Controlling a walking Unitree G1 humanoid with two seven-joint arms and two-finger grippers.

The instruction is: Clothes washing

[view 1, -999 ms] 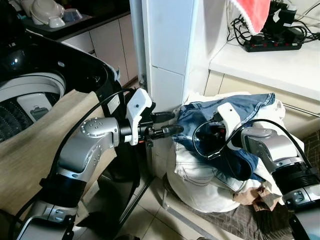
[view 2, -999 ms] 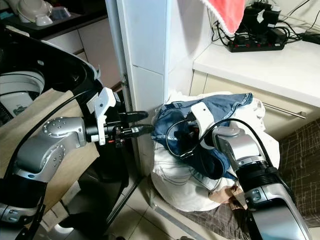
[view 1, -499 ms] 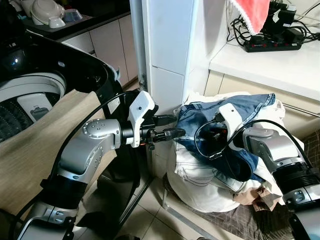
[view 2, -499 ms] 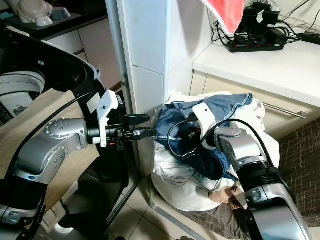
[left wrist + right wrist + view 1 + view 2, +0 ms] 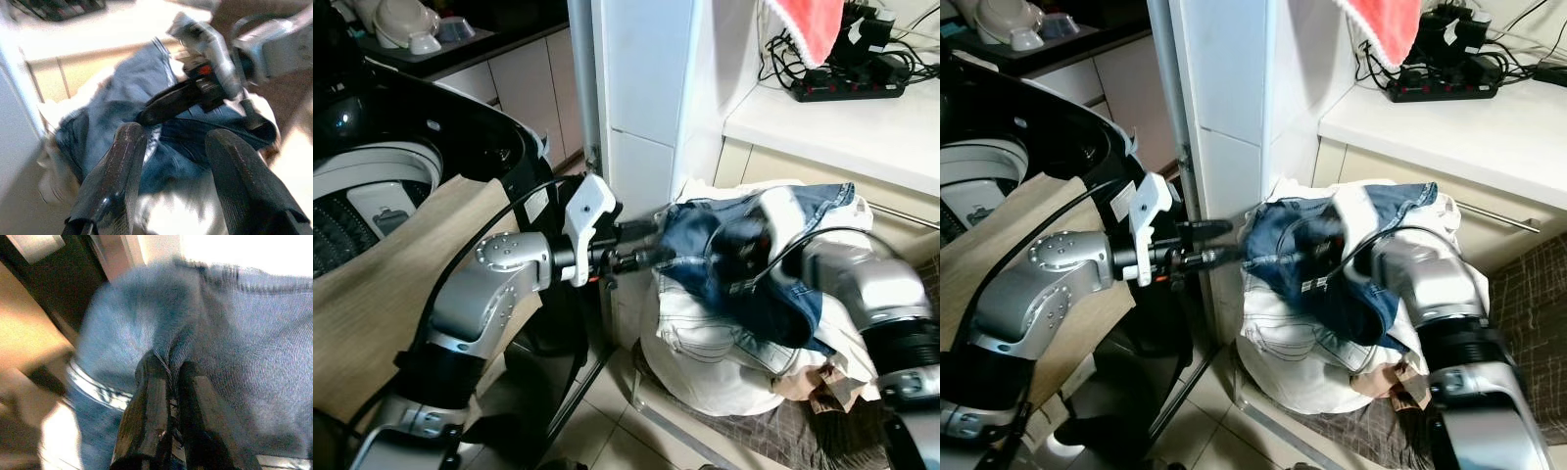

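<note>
On my far left stands the washer [image 5: 372,196], lid up, drum open to the top. My left gripper [image 5: 641,245] reaches rightward from it, fingers spread wide and empty, their tips just at the near edge of the jeans [image 5: 1332,269]. The jeans lie draped over the white laundry heap [image 5: 724,352] beside the tiled pillar [image 5: 641,88], their long axis running roughly left to right across the heap, waistband end toward my right and up near the counter [image 5: 842,127], the bunched end pointing at my left gripper. My right gripper [image 5: 168,396] is the nearer tool: its fingers are pinched narrow on a fold of the denim, near the middle of the garment. I judge that the coming move turns on this: the washer lies well to the left of the jeans, so the cloth must travel leftward past the pillar, either carried by my right arm or handed to my left.
</note>
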